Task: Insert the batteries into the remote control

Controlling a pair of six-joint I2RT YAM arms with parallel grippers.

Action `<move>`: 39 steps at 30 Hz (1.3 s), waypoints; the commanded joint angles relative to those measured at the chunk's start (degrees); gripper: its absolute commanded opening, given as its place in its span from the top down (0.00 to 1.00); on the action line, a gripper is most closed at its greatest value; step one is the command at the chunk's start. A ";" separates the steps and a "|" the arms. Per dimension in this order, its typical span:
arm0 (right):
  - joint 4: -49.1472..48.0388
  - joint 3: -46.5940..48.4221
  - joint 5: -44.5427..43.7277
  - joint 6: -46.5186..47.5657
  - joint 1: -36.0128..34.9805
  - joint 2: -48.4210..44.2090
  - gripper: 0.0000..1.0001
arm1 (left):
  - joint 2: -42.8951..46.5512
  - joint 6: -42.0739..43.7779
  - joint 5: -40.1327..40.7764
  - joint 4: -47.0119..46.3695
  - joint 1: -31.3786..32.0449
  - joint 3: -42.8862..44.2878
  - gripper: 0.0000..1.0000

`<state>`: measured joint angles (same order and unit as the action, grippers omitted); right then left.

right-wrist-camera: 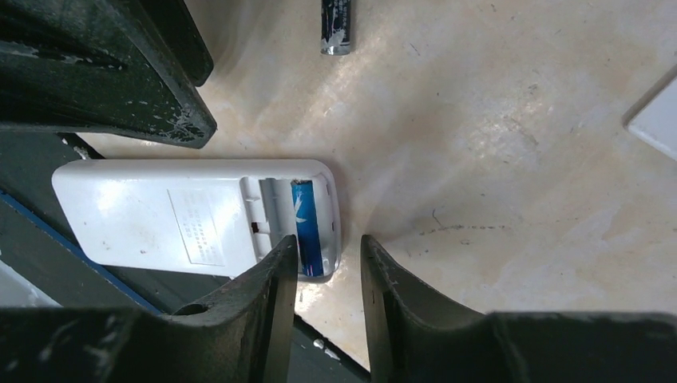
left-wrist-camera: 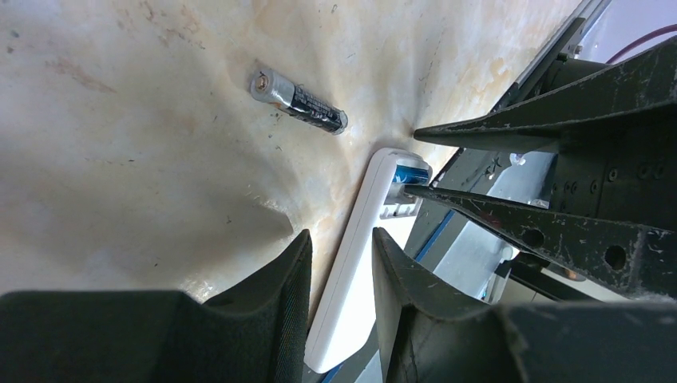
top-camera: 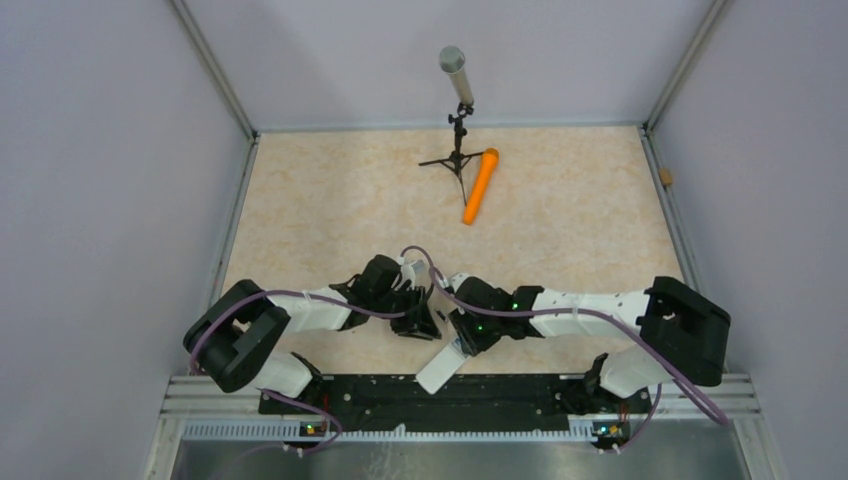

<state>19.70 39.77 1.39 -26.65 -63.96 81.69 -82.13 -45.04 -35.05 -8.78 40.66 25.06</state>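
The white remote control (top-camera: 438, 372) lies back up at the table's front edge, one end over the black rail. Its battery bay is uncovered, and one blue-banded battery (right-wrist-camera: 307, 227) sits in it. A second battery (left-wrist-camera: 297, 101) lies loose on the table beyond it. My right gripper (right-wrist-camera: 329, 243) is open at the bay end with nothing between its fingers. One of its fingertips (left-wrist-camera: 409, 190) reaches the seated battery (left-wrist-camera: 411, 171). My left gripper (left-wrist-camera: 341, 234) hovers partly open over the table beside the remote (left-wrist-camera: 355, 271), and I cannot tell if it touches.
A grey microphone (top-camera: 453, 70) on a black tripod (top-camera: 458, 160) stands at the back, with a long orange cylinder (top-camera: 480, 186) beside it. A white flat piece's corner (right-wrist-camera: 655, 120) shows near the remote. Grey walls enclose the table on three sides.
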 commanded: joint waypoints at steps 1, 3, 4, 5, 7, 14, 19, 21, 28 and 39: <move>1.60 2.84 -2.56 -0.96 -0.56 -3.43 0.65 | -0.22 1.21 -0.13 -0.05 0.21 1.37 0.65; 2.23 3.55 -3.30 -1.24 -0.60 -4.44 0.63 | -0.25 1.34 0.05 0.31 0.26 1.38 0.65; 2.52 3.86 -3.57 -1.45 -0.60 -5.08 0.63 | -0.22 1.34 0.15 0.45 0.26 1.32 0.65; 2.70 4.09 -3.74 -1.67 -0.56 -5.91 0.63 | -0.08 1.35 0.22 0.55 0.23 1.24 0.65; 3.00 4.34 -3.65 -2.15 -0.54 -7.48 0.63 | 0.22 1.31 0.24 0.75 0.24 1.01 0.65; 4.10 4.37 -1.59 -2.70 -0.64 -8.56 1.00 | 0.43 1.49 0.34 0.80 0.29 0.18 0.66; 4.23 4.04 -0.28 -2.72 -1.63 -6.81 1.00 | 0.50 1.43 0.16 0.78 0.32 0.18 0.66; 4.12 4.01 0.10 -2.74 -2.01 -6.08 1.00 | 0.63 1.43 0.07 0.82 0.29 0.10 0.66; 4.66 4.00 -0.13 -2.68 -2.80 -3.43 1.00 | 0.33 1.34 -0.08 0.52 0.30 -0.05 0.66; 2.59 1.85 -0.07 -3.21 -3.50 1.26 1.00 | 0.13 1.11 -0.10 0.10 0.33 0.06 0.66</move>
<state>24.08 42.04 1.37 -29.23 -66.48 81.19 -82.13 -44.80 -34.87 -7.44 40.66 25.06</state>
